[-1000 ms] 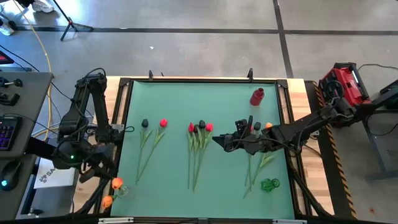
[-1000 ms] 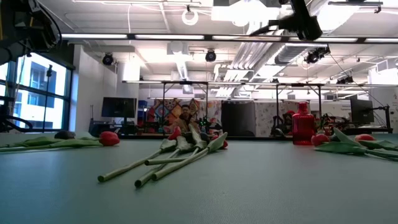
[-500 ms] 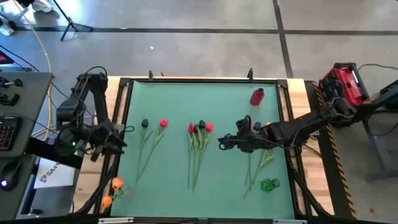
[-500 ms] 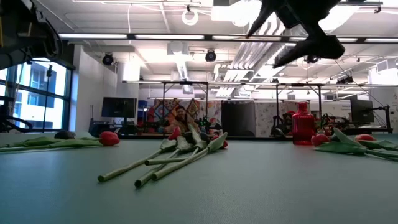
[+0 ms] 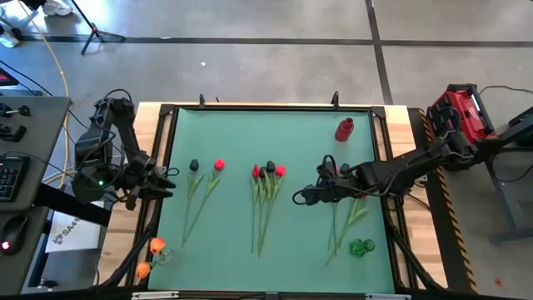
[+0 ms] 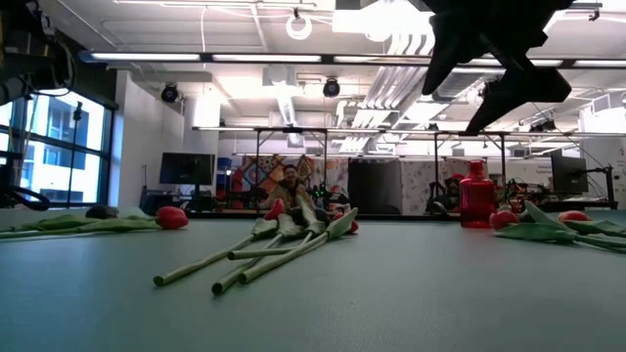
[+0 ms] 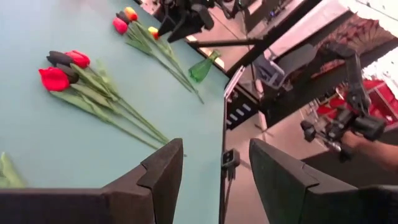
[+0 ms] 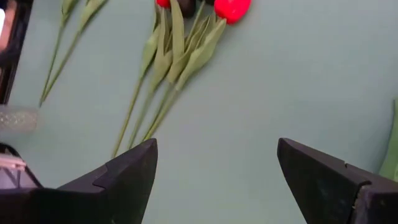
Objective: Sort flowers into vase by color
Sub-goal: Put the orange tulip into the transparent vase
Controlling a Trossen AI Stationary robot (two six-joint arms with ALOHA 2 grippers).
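Flowers lie flat on the green mat [image 5: 275,137] in three groups. A dark one and a red one [image 5: 206,165] are at the left. A red-and-dark bunch [image 5: 266,172] [image 8: 180,43] [image 7: 68,65] [image 6: 284,240] is in the middle. A third group [image 5: 346,212] lies partly under my right arm. My right gripper [image 5: 301,197] [image 8: 217,168] hangs open above bare mat, to the right of the middle bunch's stems. My left gripper [image 5: 162,179] [image 7: 214,180] is open at the mat's left edge, holding nothing.
A red vase [image 5: 344,129] [image 6: 474,196] stands at the far right. A green vase [image 5: 361,247] [image 7: 202,68] lies near the right group's stem ends. Two orange flower heads [image 5: 150,257] show off the mat at the near left corner. Bare mat spans the far edge left of the red vase.
My left gripper has risen and gone toward the far edge, turning to face across the mat. My right gripper has tipped downward and sunk a little, staying open. No flower has moved.
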